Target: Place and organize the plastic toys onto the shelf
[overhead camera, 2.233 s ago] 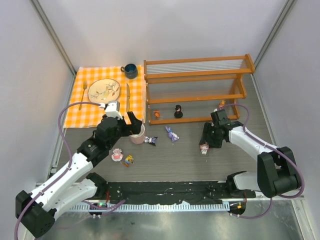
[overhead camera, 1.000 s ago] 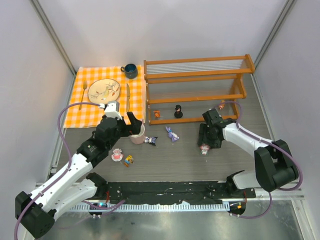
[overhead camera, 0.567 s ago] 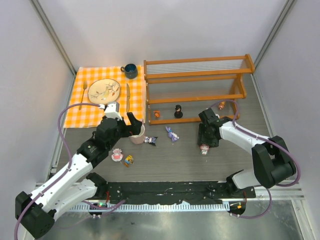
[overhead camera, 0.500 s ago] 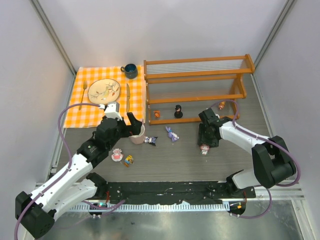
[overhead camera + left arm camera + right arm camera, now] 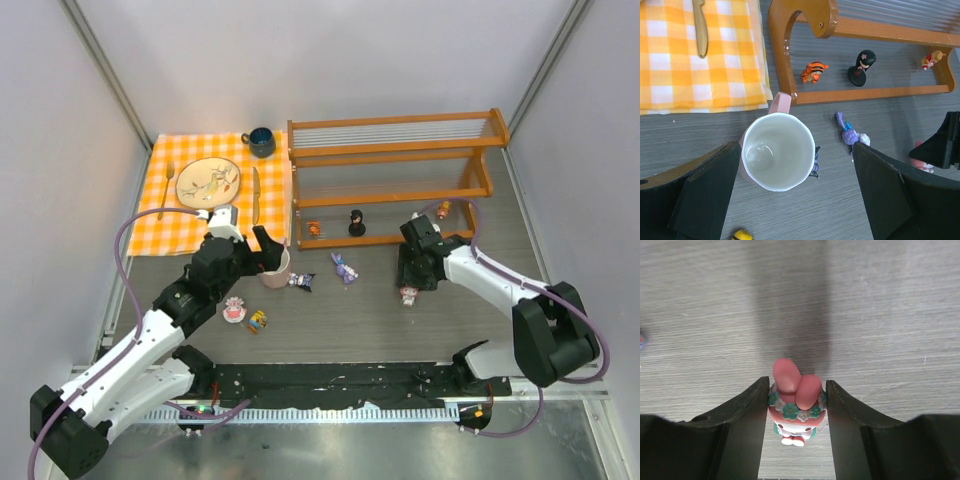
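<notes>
The shelf (image 5: pixel 390 185) stands at the back, with an orange tiger toy (image 5: pixel 314 229), a black toy (image 5: pixel 356 222) and a small orange toy (image 5: pixel 443 210) on its bottom rail. My right gripper (image 5: pixel 797 386) is shut on a pink bunny toy (image 5: pixel 796 400), both fingers pressing its sides while it is just being lifted off the table (image 5: pixel 408 295). A purple toy (image 5: pixel 345 268), a dark toy (image 5: pixel 302 281), a pink-white toy (image 5: pixel 234 311) and a yellow toy (image 5: pixel 258 320) lie on the table. My left gripper (image 5: pixel 795 195) hangs wide open over the mug (image 5: pixel 777 150), holding nothing.
An orange checked cloth (image 5: pixel 180 225) at the back left carries a plate (image 5: pixel 208 181), fork, knife and a dark blue cup (image 5: pixel 261 141). The shelf's left end post (image 5: pixel 790 50) stands close beyond the mug. Grey walls enclose the table on three sides.
The right gripper's jaws have closed in onto the pink bunny toy, and that wrist has shifted slightly. The left arm and the other toys have not moved.
</notes>
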Robot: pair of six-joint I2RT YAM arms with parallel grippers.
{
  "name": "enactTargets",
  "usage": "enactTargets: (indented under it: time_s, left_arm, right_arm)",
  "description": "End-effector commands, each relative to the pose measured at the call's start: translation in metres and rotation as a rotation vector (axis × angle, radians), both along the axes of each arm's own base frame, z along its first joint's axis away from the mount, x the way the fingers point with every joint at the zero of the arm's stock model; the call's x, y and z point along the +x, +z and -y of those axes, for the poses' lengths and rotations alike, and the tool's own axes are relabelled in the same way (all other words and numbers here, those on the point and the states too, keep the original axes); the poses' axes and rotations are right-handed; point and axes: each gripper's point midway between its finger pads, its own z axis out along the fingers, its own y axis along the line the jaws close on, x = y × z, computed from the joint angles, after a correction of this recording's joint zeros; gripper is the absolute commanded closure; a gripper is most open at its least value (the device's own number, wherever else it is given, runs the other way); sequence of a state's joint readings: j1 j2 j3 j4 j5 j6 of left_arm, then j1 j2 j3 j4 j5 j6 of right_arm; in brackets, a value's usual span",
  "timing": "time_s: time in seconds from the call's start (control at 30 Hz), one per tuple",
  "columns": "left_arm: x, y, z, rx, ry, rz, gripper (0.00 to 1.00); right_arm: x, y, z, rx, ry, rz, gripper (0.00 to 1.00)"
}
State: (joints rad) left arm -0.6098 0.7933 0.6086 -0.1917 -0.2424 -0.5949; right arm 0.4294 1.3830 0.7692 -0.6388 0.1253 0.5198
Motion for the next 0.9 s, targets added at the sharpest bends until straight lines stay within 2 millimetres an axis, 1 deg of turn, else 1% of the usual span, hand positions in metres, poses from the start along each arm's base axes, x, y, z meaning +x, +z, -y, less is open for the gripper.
enactTargets:
  time_s: [0.0,0.03,0.07,0.1,0.13,0.17,0.2,0.23,0.33,0.4,0.43,0.53,0.63,0.8,0.87]
  left_arm:
    - [0.001,0.011,0.003,-0.029,-0.003,0.039,0.00]
    - [0.002,0.010,0.003,-0.027,-0.004,0.040,0.00]
    - [0.002,0.009,0.003,-0.026,-0.002,0.037,0.00]
    - [0.002,0.008,0.003,-0.021,-0.003,0.036,0.00]
    - [0.003,0.006,0.004,-0.018,-0.005,0.034,0.00]
    - [0.004,0.005,0.003,-0.011,-0.003,0.032,0.00]
    - [0.004,0.005,0.003,-0.010,-0.003,0.034,0.00]
    - [0.005,0.003,0.003,-0.005,-0.001,0.031,0.00]
    - [0.007,0.002,0.002,0.004,0.007,0.037,0.00]
    - [0.008,0.001,0.001,0.012,0.008,0.040,0.00]
    - [0.008,0.000,0.000,0.015,0.013,0.043,0.00]
    - [0.008,-0.002,-0.002,0.022,0.020,0.048,0.00]
    - [0.010,-0.002,-0.004,0.028,0.030,0.056,0.00]
    - [0.014,0.001,-0.002,0.018,0.034,0.076,0.00]
    - [0.016,-0.001,0.001,0.014,0.033,0.071,0.00]
  right_arm:
    - [0.034,0.044,-0.015,0.087,0.054,0.243,0.99]
    - [0.035,0.047,-0.015,0.092,0.063,0.275,0.99]
    - [0.045,0.061,-0.018,0.118,0.063,0.356,0.99]
    - [0.050,0.068,-0.017,0.122,0.058,0.401,0.99]
    - [0.051,0.069,-0.018,0.131,0.061,0.428,0.99]
    - [0.060,0.078,-0.022,0.155,0.068,0.491,0.99]
    - [0.064,0.086,-0.024,0.174,0.070,0.538,0.99]
    - [0.070,0.090,-0.026,0.189,0.070,0.588,0.99]
    - [0.080,0.102,-0.028,0.204,0.090,0.696,0.99]
    - [0.082,0.105,-0.028,0.205,0.096,0.740,0.99]
    - [0.085,0.116,-0.029,0.225,0.094,0.806,0.99]
    - [0.086,0.127,-0.027,0.248,0.088,0.906,0.99]
    - [0.086,0.135,-0.027,0.261,0.109,0.991,0.99]
    - [0.087,0.135,-0.025,0.241,0.135,1.044,0.99]
    - [0.087,0.135,-0.024,0.241,0.137,1.078,0.99]
